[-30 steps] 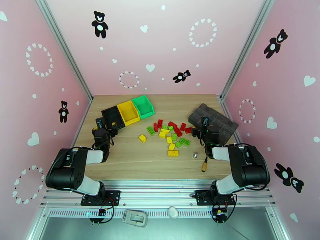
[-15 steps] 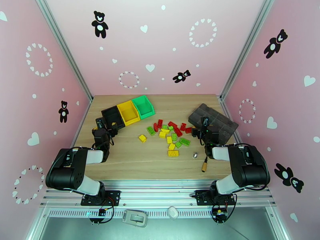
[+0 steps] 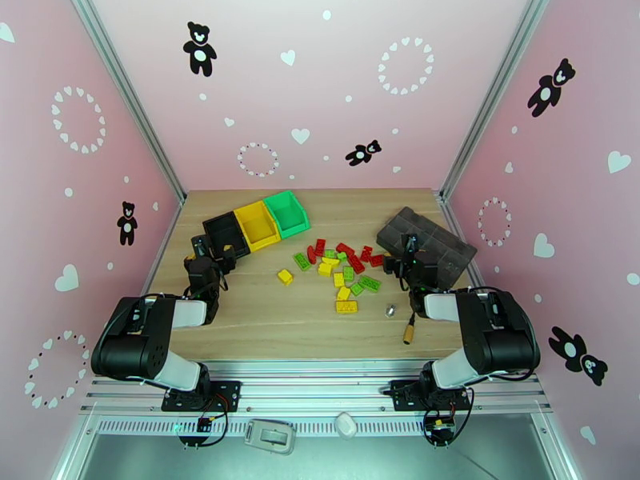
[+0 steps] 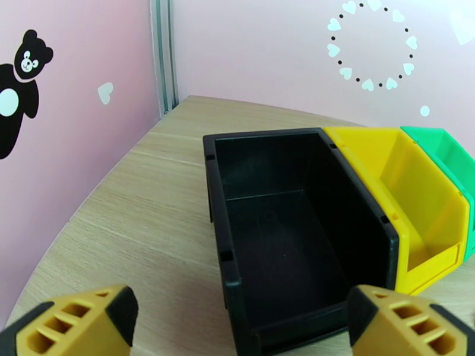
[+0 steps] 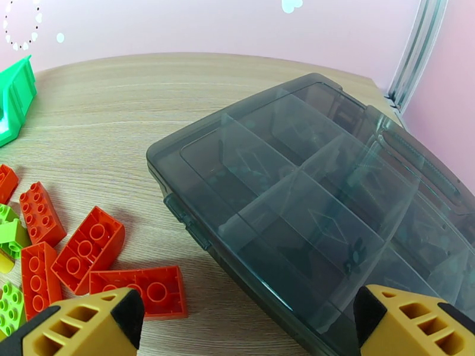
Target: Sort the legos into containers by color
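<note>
- Yellow pen-like tool (image 3: pixel 410 330): lies nearer than the legos (image 3: pixel 340 274), to their right.
- Left gripper (image 3: pixel 211 251): fingers spread wide, holding nothing, well left of the legos.
- Right gripper (image 3: pixel 412 262): fingers wide apart, empty, just right of the legos.
- Legos: red, yellow and green, in a loose heap on the table (image 3: pixel 264 322).
- Containers (image 3: pixel 256 223): black, yellow and green in a row, beyond the legos, to the left.
- Grey tray (image 3: pixel 432 242): beyond the legos, to the right.
</note>
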Robot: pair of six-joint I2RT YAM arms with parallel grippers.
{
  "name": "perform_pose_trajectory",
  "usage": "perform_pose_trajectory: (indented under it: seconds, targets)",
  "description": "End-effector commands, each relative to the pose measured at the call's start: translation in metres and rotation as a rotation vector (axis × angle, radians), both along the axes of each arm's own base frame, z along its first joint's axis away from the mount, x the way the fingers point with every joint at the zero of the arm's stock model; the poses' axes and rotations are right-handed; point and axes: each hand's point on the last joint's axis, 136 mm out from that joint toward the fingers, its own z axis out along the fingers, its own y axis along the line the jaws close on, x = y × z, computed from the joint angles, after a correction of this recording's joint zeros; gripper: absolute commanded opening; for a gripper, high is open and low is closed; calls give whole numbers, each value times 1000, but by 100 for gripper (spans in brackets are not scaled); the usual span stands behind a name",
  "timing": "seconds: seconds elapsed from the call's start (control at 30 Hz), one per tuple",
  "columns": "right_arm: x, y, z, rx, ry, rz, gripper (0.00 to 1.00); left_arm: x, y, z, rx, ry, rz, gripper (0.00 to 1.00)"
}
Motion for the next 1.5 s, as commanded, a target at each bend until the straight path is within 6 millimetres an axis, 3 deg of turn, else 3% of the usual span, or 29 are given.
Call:
perform_pose_trajectory:
  seconds: [0.0, 0.13, 0.23, 0.4, 0.47, 0.53, 0.6, 0.7, 0.87, 0.97, 1.03, 1.13, 1.3, 1.47]
  targets:
    - [-1, -23, 21, 4, -2, -133, 99, -6, 0, 18, -4, -13, -12, 98]
    - [-21, -33, 54, 32, -95, -197, 99, -23, -7, 50, -1, -78, -49, 98]
    - [-40, -56, 77, 78, -55, -366, 99, -35, -3, 79, -37, -87, -7, 98]
    - [-76, -74, 100, 140, 66, -549, 99, -70, 33, 93, -200, 102, 306, 98]
    - [-92, -77, 107, 188, 72, -598, 99, -82, 33, 95, -249, 168, 341, 99]
    - [-117, -86, 109, 243, 86, -715, 99, -88, 24, 96, -303, 224, 316, 98]
    - [-128, -89, 115, 234, 115, -738, 99, -90, 14, 102, -349, 251, 277, 98]
    - [-131, -77, 121, 267, 181, -685, 99, -98, 6, 106, -447, 265, 279, 99]
    - [-138, -54, 129, 407, 264, -634, 99, -101, -24, 114, -653, 272, 182, 98]
    - [-130, -16, 128, 521, 357, -455, 96, -100, -44, 110, -741, 335, 118, 97]
    - [-124, 13, 123, 593, 452, -323, 83, -99, -61, 104, -805, 397, 64, 91]
    - [-120, 39, 108, 662, 570, -236, 69, -100, -81, 94, -863, 460, 17, 85]
    - [-118, 73, 92, 608, 701, -144, 69, -115, -108, 69, -852, 570, 28, 80]
    - [-115, 118, 88, 459, 769, -36, 69, -123, -150, 37, -797, 711, 17, 77]
